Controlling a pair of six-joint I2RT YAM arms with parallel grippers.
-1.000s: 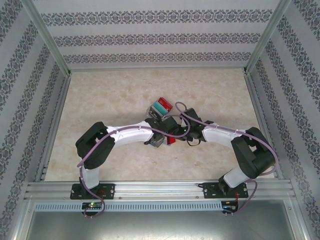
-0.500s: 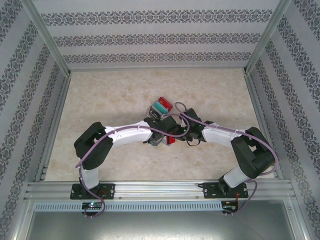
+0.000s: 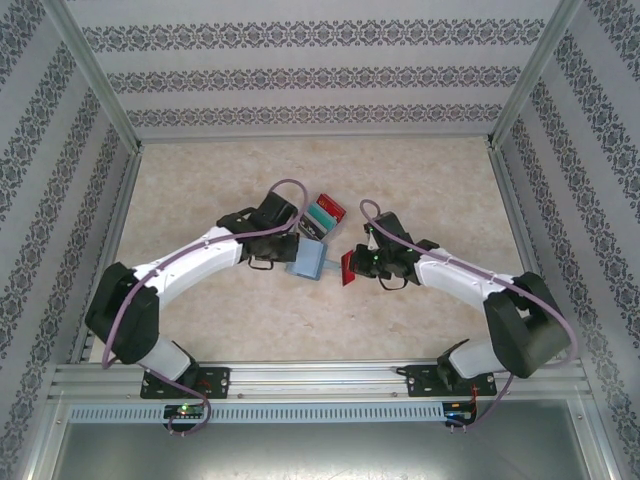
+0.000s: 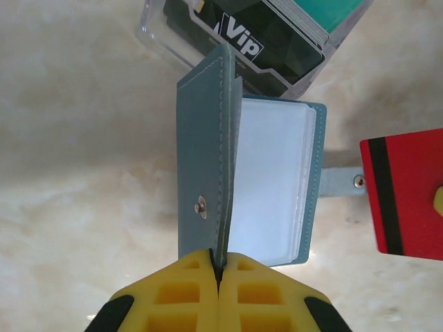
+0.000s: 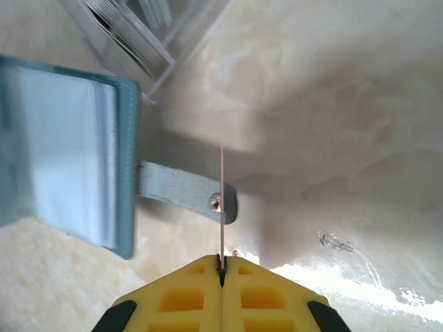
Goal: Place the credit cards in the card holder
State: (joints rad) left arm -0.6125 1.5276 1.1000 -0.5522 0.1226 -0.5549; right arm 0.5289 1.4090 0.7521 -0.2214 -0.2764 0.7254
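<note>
The card holder (image 4: 208,159) is a teal-blue wallet lying open on the table, clear pockets (image 4: 270,180) facing up. My left gripper (image 4: 220,259) is shut on the edge of its cover, which stands upright. In the top view the card holder (image 3: 306,262) sits at mid-table with my left gripper (image 3: 291,252) at its left edge. My right gripper (image 5: 221,261) is shut on a red credit card (image 5: 221,200), seen edge-on above the wallet's snap strap (image 5: 183,188). That red card (image 4: 405,194) hangs just right of the wallet, apart from it. Another teal-green card (image 3: 320,214) lies in a clear box.
A small clear plastic box (image 4: 242,41) of cards, a black VIP one on top, stands just beyond the wallet and touches its far edge. Marble-patterned tabletop (image 3: 200,190) lies open to the left and right. Patterned walls and metal rails enclose the table.
My left arm has swung out to the left and its gripper has shut on the wallet's cover, lifting it upright. The right gripper has stayed nearly in place with the red card.
</note>
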